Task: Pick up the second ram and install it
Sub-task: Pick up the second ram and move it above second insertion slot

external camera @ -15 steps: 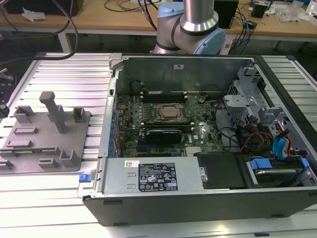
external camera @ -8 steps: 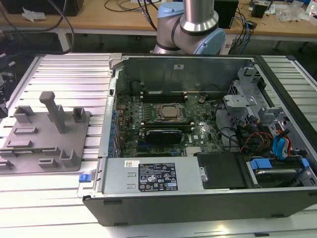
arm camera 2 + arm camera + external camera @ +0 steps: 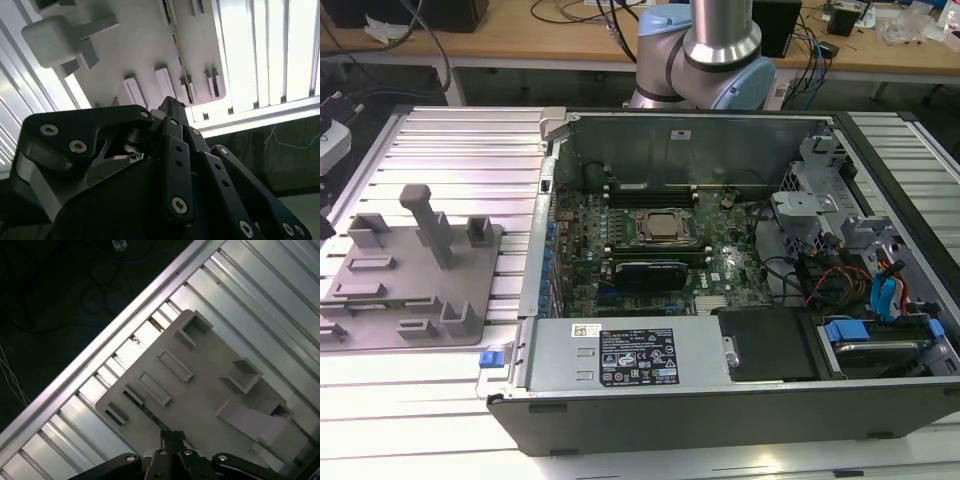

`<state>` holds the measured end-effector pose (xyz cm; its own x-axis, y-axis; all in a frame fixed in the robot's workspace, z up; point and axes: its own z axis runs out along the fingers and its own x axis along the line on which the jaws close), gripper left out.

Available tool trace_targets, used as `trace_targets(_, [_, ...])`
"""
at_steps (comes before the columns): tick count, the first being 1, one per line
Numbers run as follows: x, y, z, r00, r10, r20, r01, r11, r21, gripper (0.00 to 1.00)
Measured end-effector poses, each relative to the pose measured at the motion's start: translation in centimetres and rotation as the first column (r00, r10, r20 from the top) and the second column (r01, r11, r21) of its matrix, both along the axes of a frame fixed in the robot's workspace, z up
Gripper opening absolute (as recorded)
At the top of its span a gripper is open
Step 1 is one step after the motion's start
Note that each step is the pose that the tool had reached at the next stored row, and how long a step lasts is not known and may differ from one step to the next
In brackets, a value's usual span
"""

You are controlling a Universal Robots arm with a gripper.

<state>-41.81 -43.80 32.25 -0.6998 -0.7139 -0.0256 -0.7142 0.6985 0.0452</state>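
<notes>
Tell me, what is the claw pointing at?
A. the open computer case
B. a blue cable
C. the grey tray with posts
C: in both wrist views the claw sits right over the grey tray, near its slots and posts.

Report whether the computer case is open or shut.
Open: the computer case has no side panel on, leaving its motherboard exposed.

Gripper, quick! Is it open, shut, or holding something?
Gripper: cannot be told. It hangs over the grey holder tray, right by the thin dark second ram.
</notes>
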Motion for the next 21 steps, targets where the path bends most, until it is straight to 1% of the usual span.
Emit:
trace_targets(1, [0.0, 0.0, -0.05, 0.9988, 0.048, 0.0001, -0.048, 0.9988, 0.0001, 0.08])
trace_targets(2, [0.0, 0.0, -0.08, 0.9966, 0.083, 0.0001, -0.083, 0.9966, 0.0, 0.08])
trace_targets(3, [0.0, 0.0, -0.12, 0.9921, 0.126, 0.0001, -0.126, 0.9921, 0.0001, 0.08])
trace_targets(4, [0.0, 0.0, -0.15, 0.9875, 0.157, 0.0001, -0.157, 0.9875, 0.0001, 0.08])
trace_targets(5, [0.0, 0.0, -0.2, 0.9795, 0.201, 0.0001, -0.201, 0.9795, 0.0001, 0.08])
trace_targets(6, [0.0, 0.0, -0.23, 0.9726, 0.233, 0.0, -0.233, 0.9726, 0.0001, 0.08])
trace_targets(7, [0.0, 0.0, -0.27, 0.9635, 0.268, 0.0001, -0.268, 0.9635, 0.0001, 0.08])
trace_targets(8, [0.0, 0.0, -0.3, 0.9515, 0.308, 0.0, -0.308, 0.9515, 0.0001, 0.08])
trace_targets(9, [0.0, 0.0, -0.33, 0.9427, 0.334, 0.0, -0.334, 0.9427, 0.0001, 0.08])
trace_targets(10, [0.0, 0.0, -0.35, 0.9367, 0.35, 0.0001, -0.35, 0.9367, 0.0001, 0.08])
trace_targets(11, [0.0, 0.0, -0.4, 0.9204, 0.391, 0.0001, -0.391, 0.9204, 0.0001, 0.08])
trace_targets(13, [0.0, 0.0, -0.51, 0.8792, 0.476, 0.0001, -0.476, 0.8792, 0.0001, 0.08])
trace_targets(14, [0.0, 0.0, -0.56, 0.8571, 0.515, 0.0001, -0.515, 0.8571, 0.0001, 0.08])
trace_targets(15, [0.0, 0.0, -0.63, 0.832, 0.555, 0.0001, -0.555, 0.832, 0.0001, 0.08])
trace_targets(18, [0.0, 0.0, -0.71, 0.7957, 0.606, 0.0, -0.606, 0.7957, 0.0001, 0.08])
trace_targets(19, [0.0, 0.0, -0.71, 0.7918, 0.611, 0.0001, -0.611, 0.7918, 0.0001, 0.08])
trace_targets(20, [0.01, 0.0, -0.71, 0.7914, 0.611, 0.0001, -0.611, 0.7914, 0.0001, 0.08])
trace_targets(21, [0.01, 0.0, -0.78, 0.7913, 0.611, 0.0044, -0.611, 0.7913, 0.0032, 0.08])
